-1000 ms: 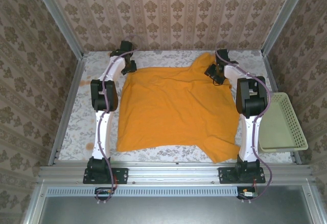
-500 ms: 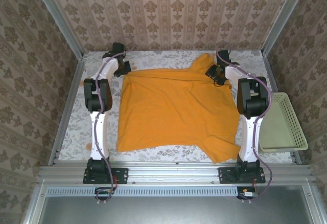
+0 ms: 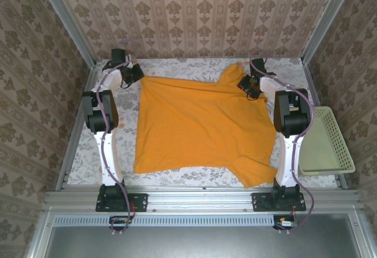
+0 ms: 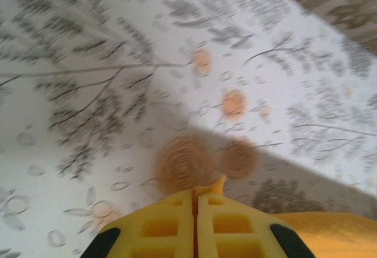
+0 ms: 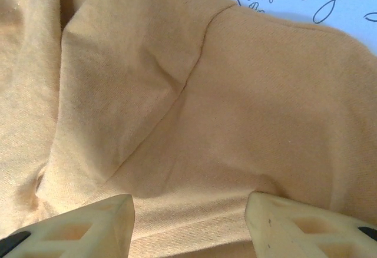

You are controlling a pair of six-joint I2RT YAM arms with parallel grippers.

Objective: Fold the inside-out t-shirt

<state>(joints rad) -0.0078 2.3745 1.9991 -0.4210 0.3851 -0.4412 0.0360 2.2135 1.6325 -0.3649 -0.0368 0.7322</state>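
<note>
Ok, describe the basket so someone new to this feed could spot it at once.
Start at the floral-patterned table, where the orange t-shirt lies spread out. Go past the right arm to the table's right edge: the basket sits there, clear of the shirt. It is the only pale, rectangular thing with perforated walls.

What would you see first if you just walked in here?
A big orange t-shirt lies spread flat across the flowery table. The left gripper pinches the shirt's far left corner, and the right gripper hangs open over the cloth at the far right.
</note>
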